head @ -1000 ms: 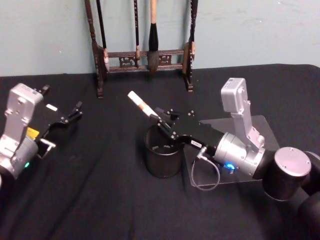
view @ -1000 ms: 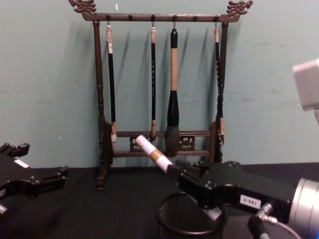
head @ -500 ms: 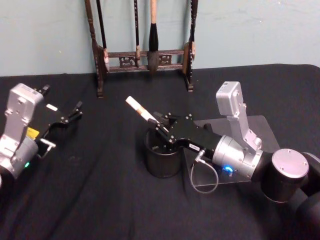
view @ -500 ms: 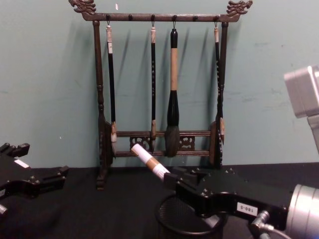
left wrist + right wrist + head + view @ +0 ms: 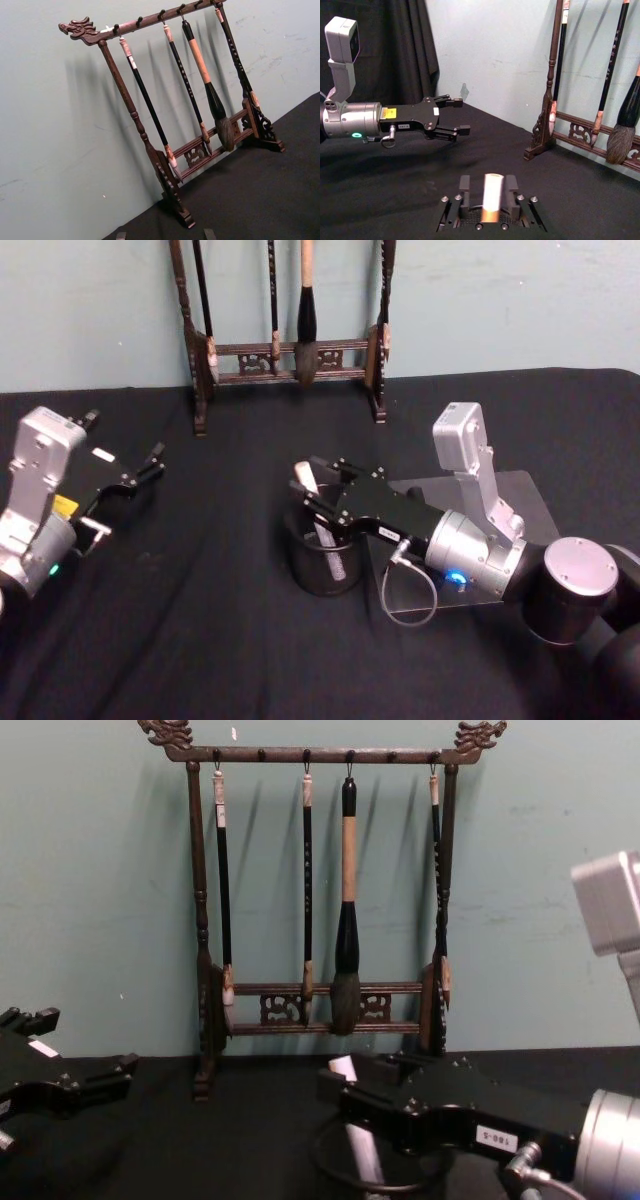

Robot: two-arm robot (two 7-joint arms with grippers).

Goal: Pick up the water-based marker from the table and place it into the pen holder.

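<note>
Broadly, the flat table (image 5: 200,640) draped in dark black felt-like cloth is seen to carry everything. At its far edge, against the pale wall, the tall carved wooden brush rack (image 5: 320,754) is stood, with calligraphy brushes hung from its top bar.

The right gripper (image 5: 312,480) is held over the middle of the table, directly above the round black wire-mesh pen holder (image 5: 322,570). Its fingers are parted, and a gap is seen on at least one side of the marker between them.

The left gripper (image 5: 459,116) is parked above the table's left side, well apart from the holder, with its fingers spread and nothing held.

The white, stick-shaped water-based marker (image 5: 493,192) is stood tilted inside the pen holder, with its upper end projecting above the rim between the right fingers.
</note>
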